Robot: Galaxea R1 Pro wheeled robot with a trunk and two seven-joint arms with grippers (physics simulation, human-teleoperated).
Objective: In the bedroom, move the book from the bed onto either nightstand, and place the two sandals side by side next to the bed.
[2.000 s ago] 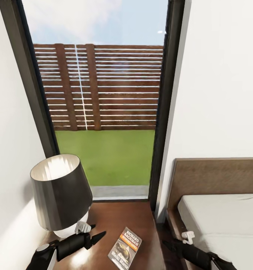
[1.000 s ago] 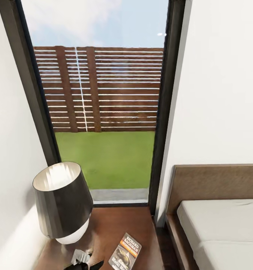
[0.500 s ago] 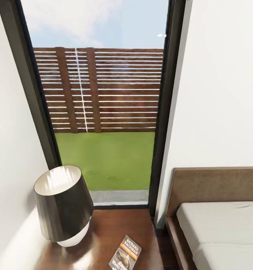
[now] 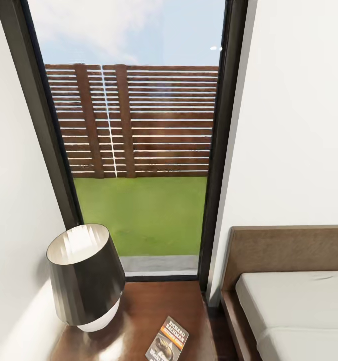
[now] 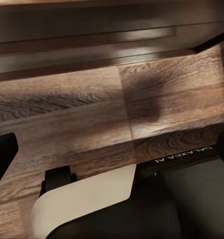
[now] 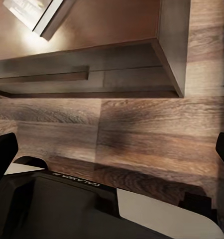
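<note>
Both arms are being drawn out of the head view, and the camera is being tilted up slightly. One book [image 4: 167, 341] is lying at the front edge of the one nightstand [image 4: 153, 306], beside one lamp [image 4: 84, 276]; one bed [image 4: 294, 311] is alongside. Sandals should be sought next, turning slowly. Both grippers' fingers are being held spread, empty

The glossy dark reddish-brown nightstand [image 4: 153, 306] has free surface between the dark-shaded lamp [image 4: 83, 276] and the thin dark paperback book [image 4: 167, 340]. The dark wooden bed frame [image 4: 234, 306] closes its right side.
</note>
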